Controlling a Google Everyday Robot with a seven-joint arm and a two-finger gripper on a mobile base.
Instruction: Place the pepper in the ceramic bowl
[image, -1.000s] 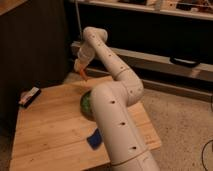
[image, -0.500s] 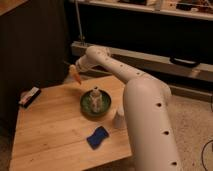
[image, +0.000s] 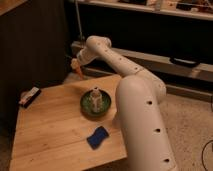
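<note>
In the one camera view, my big white arm (image: 135, 100) fills the right side and middle of the picture. It comes up from the bottom right, bends, and reaches back toward the upper left.

My gripper (image: 76, 64) is at the end of the arm, in the upper left part of the picture, above the far edge of the wooden table (image: 50, 130). It is closed and holds nothing. Its fingers are orange and thin. They hang down with their tips pointing at the table's far edge. They are up in the air and are not touching the table.

The ceramic bowl (image: 86, 105) sits on the table near the middle of the picture, just left of my arm. It is round, dark green and shiny. A small white bottle (image: 95, 97) stands inside it. The bottle is the pepper, so it is in the bowl already.

A blue sponge (image: 97, 137) lies flat on the table below the bowl, near the front edge. A small dark and white thing (image: 29, 96) lies at the left edge of the table. I cannot tell what it is.

Behind the table it is dark, with shelves (image: 150, 10) along the top of the picture.
</note>
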